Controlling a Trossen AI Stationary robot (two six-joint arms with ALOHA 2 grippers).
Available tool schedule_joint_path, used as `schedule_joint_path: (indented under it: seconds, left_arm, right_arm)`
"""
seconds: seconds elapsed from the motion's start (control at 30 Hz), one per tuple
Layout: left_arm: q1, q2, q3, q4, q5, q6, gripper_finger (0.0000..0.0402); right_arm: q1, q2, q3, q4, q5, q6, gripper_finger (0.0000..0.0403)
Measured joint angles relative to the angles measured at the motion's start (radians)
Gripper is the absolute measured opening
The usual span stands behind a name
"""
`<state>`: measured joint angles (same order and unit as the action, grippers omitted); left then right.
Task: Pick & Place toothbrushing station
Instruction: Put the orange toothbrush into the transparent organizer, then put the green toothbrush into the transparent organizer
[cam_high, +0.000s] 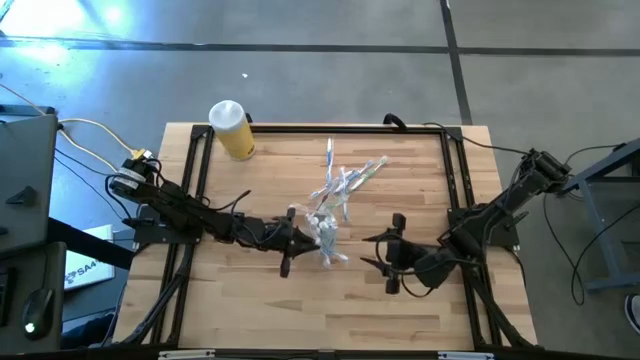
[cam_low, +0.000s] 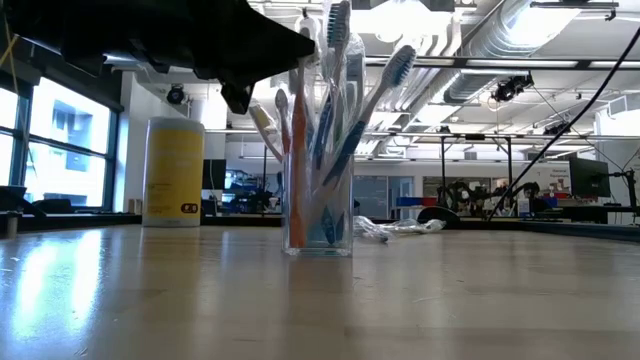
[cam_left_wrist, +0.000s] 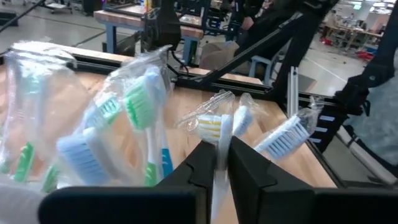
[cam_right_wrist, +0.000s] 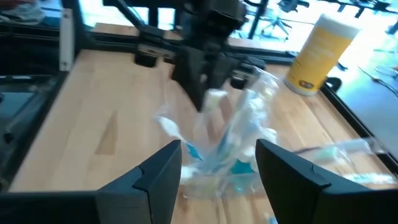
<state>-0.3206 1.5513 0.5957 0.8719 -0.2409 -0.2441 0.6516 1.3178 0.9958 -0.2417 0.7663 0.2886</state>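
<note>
Over clear plastic cup (cam_low: 318, 225) | left gripper (cam_left_wrist: 222, 163) pinching thin wrapped toothbrush (cam_left_wrist: 219, 134)

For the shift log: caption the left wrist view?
Left gripper pinching a wrapped toothbrush over the cup's bundle of brushes.

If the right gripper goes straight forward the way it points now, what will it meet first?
Most likely the clear cup with its toothbrushes, which stands straight ahead of the right gripper, whose jaws are open. Behind the cup is the left gripper. Depth is hard to judge, so the gap is uncertain.
</note>
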Motion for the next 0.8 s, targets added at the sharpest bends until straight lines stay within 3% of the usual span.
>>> schedule_joint_path:
  seconds: [0.33, 0.53, 0.8]
  left_arm:
    - [0.000, 0.003, -0.003, -0.038, 0.016, -0.001, 0.0105]
    - [0.000, -0.047, 0.010, -0.168, 0.014, -0.021, 0.0112]
    - [0.000, -0.142, 0.016, -0.224, 0.017, 0.011, 0.0113]
  right_arm:
    - [-0.056, 0.000, 0.000, -0.162, 0.002, 0.120, 0.0199]
    - [-0.092, 0.000, 0.000, -0.259, 0.001, 0.195, 0.0199]
    - [-0.142, -0.007, 0.000, -0.349, 0.020, 0.222, 0.0199]
